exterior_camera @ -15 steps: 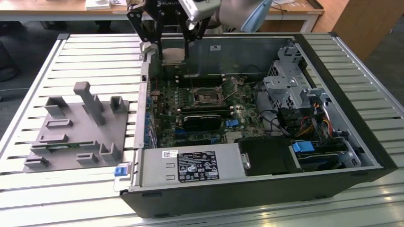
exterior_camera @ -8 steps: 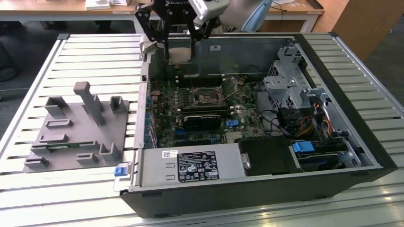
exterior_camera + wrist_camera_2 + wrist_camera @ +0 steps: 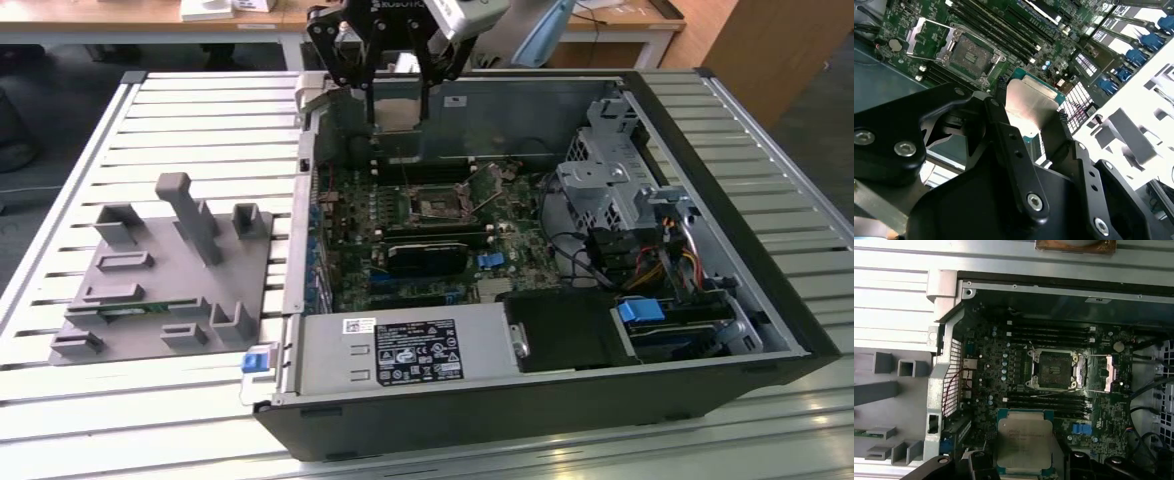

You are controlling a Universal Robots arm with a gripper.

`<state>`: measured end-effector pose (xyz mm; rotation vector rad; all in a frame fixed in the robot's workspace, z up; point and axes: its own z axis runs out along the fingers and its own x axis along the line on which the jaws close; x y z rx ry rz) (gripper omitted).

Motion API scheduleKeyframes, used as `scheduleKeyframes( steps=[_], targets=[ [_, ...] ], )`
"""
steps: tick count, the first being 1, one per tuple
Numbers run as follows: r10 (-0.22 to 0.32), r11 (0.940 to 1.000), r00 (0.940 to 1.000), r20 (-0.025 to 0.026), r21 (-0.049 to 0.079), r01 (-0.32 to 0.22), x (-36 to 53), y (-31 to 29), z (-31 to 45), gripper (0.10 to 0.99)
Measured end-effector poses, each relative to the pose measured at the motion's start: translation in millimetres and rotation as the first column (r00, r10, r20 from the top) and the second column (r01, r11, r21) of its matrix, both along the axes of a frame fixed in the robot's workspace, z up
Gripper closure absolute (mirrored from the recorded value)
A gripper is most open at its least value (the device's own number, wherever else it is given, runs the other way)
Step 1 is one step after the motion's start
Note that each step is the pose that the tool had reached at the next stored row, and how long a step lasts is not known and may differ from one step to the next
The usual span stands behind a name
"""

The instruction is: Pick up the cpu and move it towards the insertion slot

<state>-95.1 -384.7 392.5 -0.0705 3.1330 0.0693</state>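
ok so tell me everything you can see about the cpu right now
The cpu is a small, flat square chip with a dull silvery metal top on a green board edge. It is off the grey fixture and held in the gripper, whose black fingers press on its opposite edges. It hangs above the motherboard inside the open computer case, short of the open, empty socket, its top face toward both wrist cameras.

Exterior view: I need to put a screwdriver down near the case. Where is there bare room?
The slatted table is bare beyond the grey fixture and along its near edge. Inside the computer case it is crowded; the gripper holds the cpu above the motherboard.
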Motion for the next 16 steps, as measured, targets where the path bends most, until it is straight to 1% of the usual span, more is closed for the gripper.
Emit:
scheduleKeyframes(
  steps=[7,16],
  targets=[
    [0.003,1.0,1.0,0.0,0.0,-0.003,8.8,2.5,0.0,0.561],
    [0.004,1.0,1.0,0.0001,0.0,-0.004,15.1,10.6,-0.1,0.561]
  ],
)
